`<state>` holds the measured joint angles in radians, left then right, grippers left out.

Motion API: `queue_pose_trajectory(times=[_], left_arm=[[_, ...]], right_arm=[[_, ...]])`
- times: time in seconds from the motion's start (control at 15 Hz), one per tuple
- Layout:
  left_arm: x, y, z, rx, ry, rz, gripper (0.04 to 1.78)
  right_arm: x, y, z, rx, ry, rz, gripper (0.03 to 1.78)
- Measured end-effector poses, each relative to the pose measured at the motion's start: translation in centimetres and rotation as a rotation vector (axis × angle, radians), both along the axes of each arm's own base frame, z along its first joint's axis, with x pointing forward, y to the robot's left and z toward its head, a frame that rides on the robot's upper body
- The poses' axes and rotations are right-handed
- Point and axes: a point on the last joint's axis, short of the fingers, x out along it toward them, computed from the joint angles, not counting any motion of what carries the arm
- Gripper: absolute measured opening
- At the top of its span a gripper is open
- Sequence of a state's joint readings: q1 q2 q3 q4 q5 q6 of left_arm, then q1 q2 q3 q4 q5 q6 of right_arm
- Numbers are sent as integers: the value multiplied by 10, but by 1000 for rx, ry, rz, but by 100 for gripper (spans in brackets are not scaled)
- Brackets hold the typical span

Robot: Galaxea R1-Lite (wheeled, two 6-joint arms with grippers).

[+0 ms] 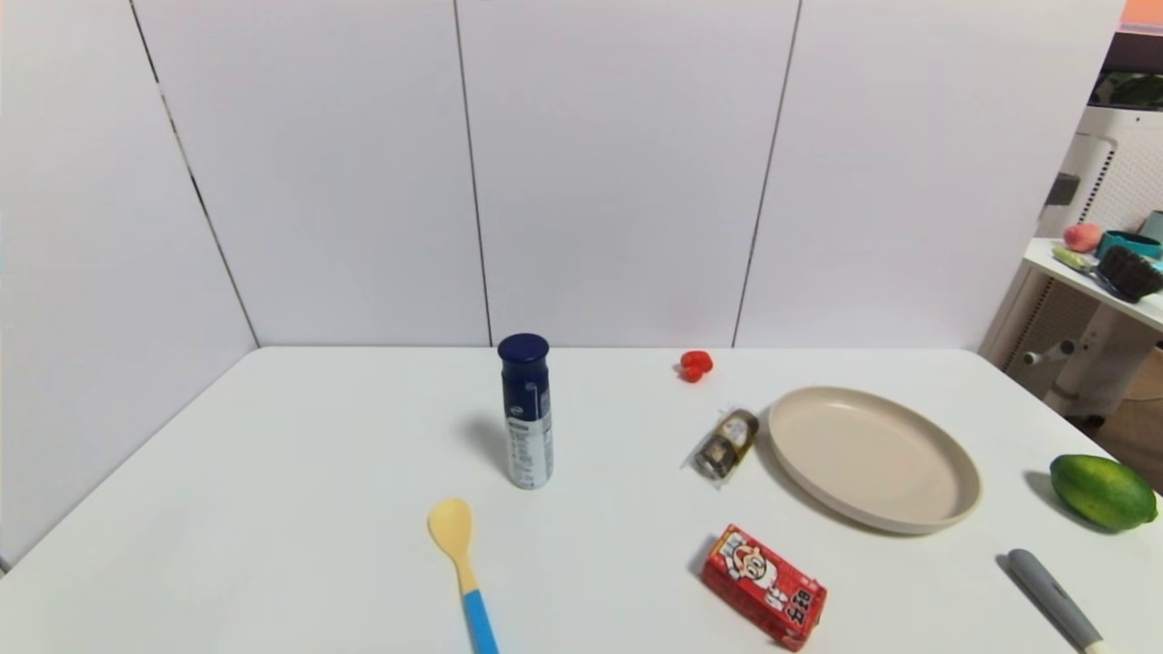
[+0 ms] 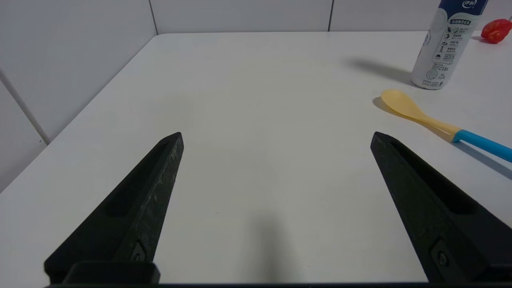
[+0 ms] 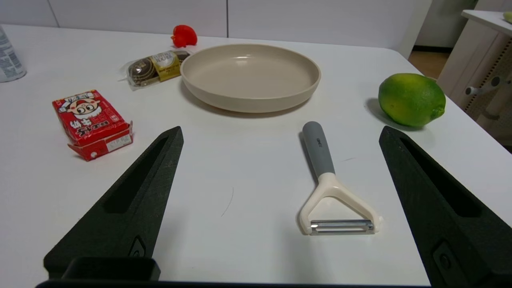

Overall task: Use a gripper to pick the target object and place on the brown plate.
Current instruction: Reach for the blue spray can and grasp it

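Target object (image 1: 526,411): tall slim bottle, navy cap and top, white-grey printed base, upright at centre of head view. Brown plate (image 1: 873,457) at right of centre, bare. Open white table (image 1: 273,472) to frame left. One spoon (image 1: 462,563), one carton (image 1: 764,586), one peeler (image 3: 330,182). Left gripper (image 2: 276,138) and right gripper (image 3: 280,134) both spread wide, holding nothing.

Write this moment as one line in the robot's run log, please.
stage: before pickup | tall navy-capped white bottle: upright on table | beige round plate: empty | left gripper: open, low over table | right gripper: open, above grey-handled peeler
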<state>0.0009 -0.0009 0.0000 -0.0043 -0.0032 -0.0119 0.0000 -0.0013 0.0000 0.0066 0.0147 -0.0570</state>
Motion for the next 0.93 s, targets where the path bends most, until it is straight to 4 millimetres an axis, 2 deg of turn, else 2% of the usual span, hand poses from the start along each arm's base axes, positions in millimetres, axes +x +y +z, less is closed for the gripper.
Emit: queue_pose_trajectory(times=[0.13,0.2,0.4,0.53,0.67,0.8,0.93], left_arm=[[0,0,0,0,0,0,169],[0,0,0,0,0,0,169],[0,0,0,0,0,0,169],[0,0,0,0,0,0,169],[0,0,0,0,0,0,169],[0,0,0,0,0,0,169],[0,0,0,0,0,1,169]], right_arm=[[1,0,3,-3,10,-3,169],[3,0,10,-5,9,-3,169],[19,0,50,-16,43,51,169],[39,2,86,-29,63,133,169],[69,11,129,-50,79,232,169],[102,28,168,-73,93,356,169],[132,54,190,-97,120,471,169]])
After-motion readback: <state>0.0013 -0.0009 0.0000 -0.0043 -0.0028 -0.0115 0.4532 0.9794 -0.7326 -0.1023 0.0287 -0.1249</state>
